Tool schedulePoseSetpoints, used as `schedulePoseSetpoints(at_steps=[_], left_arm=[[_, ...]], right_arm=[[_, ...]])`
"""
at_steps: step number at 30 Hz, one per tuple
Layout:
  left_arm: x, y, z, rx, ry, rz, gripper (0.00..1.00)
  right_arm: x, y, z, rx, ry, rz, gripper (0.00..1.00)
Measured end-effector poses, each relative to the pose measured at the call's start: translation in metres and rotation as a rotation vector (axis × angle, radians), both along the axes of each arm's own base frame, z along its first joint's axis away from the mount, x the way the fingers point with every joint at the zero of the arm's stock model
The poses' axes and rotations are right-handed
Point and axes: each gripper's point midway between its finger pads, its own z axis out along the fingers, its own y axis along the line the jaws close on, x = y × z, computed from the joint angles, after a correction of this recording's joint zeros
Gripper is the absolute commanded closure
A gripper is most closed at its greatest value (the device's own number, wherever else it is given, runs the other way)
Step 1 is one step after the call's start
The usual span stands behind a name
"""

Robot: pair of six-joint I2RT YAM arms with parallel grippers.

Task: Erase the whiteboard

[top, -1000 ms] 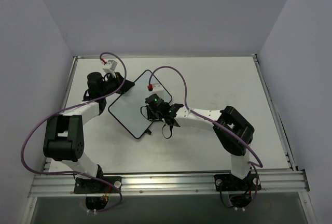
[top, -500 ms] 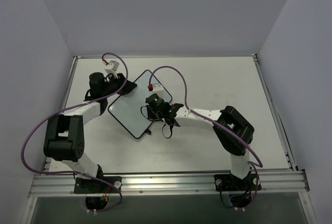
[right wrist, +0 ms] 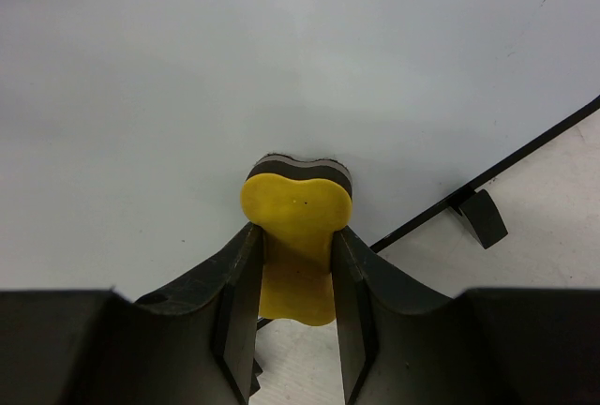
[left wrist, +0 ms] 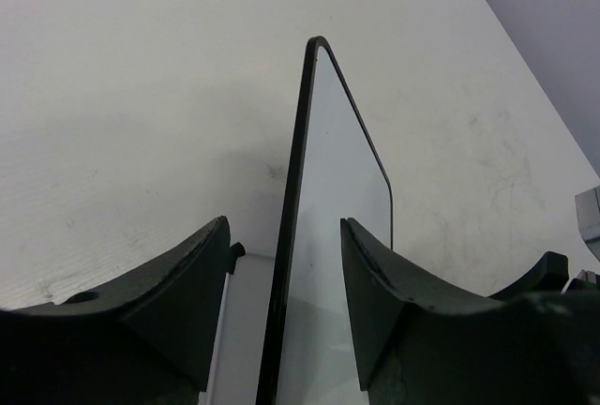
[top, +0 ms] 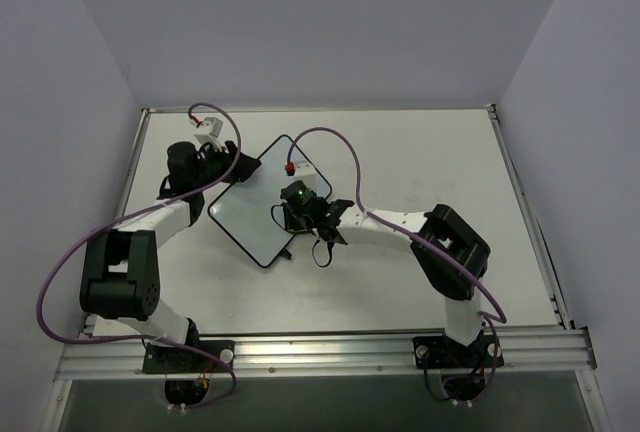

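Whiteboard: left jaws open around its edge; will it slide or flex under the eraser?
Likely stiff: the whiteboard has a straight framed edge. It may skate, since only small feet meet the smooth table and the left jaws stand clear of it.

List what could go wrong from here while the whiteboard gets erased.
1. The left fingers straddle the edge of the whiteboard with a gap on each side, so nothing pins it. A push from the yellow eraser may slide it across the table.
2. The eraser, clamped in the right fingers, sits close to the framed edge and a black foot. A stroke that way could run off and snag.
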Motion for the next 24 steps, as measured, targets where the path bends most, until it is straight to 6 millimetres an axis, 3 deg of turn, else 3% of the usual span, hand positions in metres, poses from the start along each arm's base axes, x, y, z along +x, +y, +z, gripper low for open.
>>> schedulePoseSetpoints(at_steps=[8, 18, 24], left_arm=[[0.000, 0.035, 0.004, 0.009, -0.001, 0.174, 0.37], [-0.004, 0.079, 0.027, -0.004, 0.029, 0.441, 0.37], [-0.013, 0.096, 0.032, 0.006, 0.073, 0.548, 0.38]], right_arm=[[0.000, 0.000, 0.000, 0.002, 0.000, -0.001, 1.00], [0.000, 0.000, 0.001, 0.001, 0.001, -0.002, 1.00], [0.005, -0.012, 0.004, -0.011, 0.010, -0.024, 1.00]])
